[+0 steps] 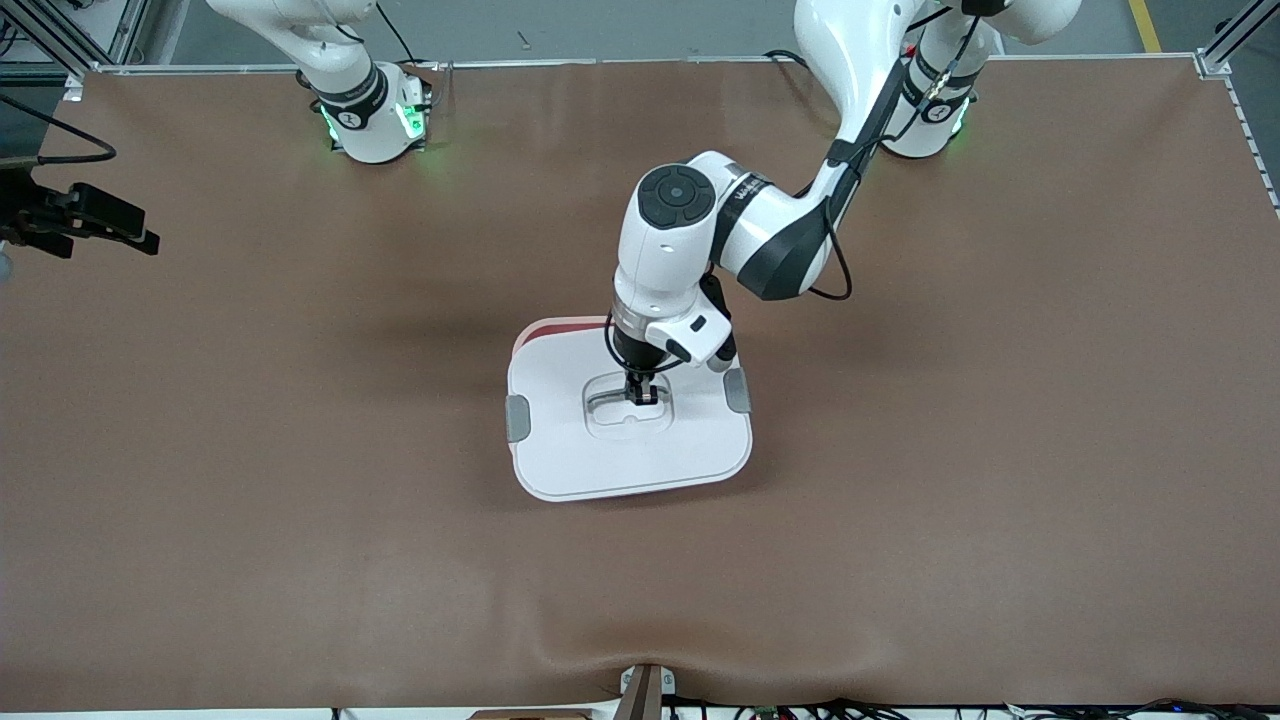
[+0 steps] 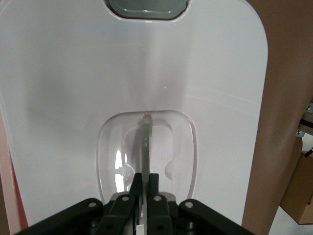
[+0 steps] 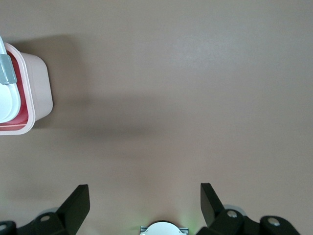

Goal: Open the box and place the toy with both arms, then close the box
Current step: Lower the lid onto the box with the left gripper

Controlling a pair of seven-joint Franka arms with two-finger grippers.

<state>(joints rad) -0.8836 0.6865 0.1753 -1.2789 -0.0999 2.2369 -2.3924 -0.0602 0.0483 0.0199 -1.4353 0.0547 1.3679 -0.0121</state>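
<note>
Box point(image 1: 545, 335) sits near the middle of the brown table point(image 1: 1000, 450), directly under my left gripper point(image 1: 641, 392), with its white lid point(image 1: 620, 455) lying on top but shifted toward the front camera, so a strip of the pink rim shows uncovered at the edge nearest the arm bases. That offset is what the next move turns on, as I judge it: the lid is not seated square on the tub, and I hold it by its middle. My left jaws stand narrow, pinched on the thin grey handle point(image 2: 145, 147) that rises in the lid's recessed centre; the handle's long axis runs straight away from between my fingers point(image 2: 122, 203), in line with them, so the grip is across its thin side. The grey side clips point(image 1: 517, 418) lie well out to either side of my jaws, one at each short edge of the lid. My right gripper point(image 1: 95, 215) waits over bare table at the right arm's end, well apart from the tub, jaws spread wide and holding nothing; my left arm is plainly the nearer one. Seen from my right wrist, the tub is translucent pink with rounded corners and a darker red interior edge point(image 3: 14, 73). No toy shows in any view, so I cannot tell whether it is inside.
</note>
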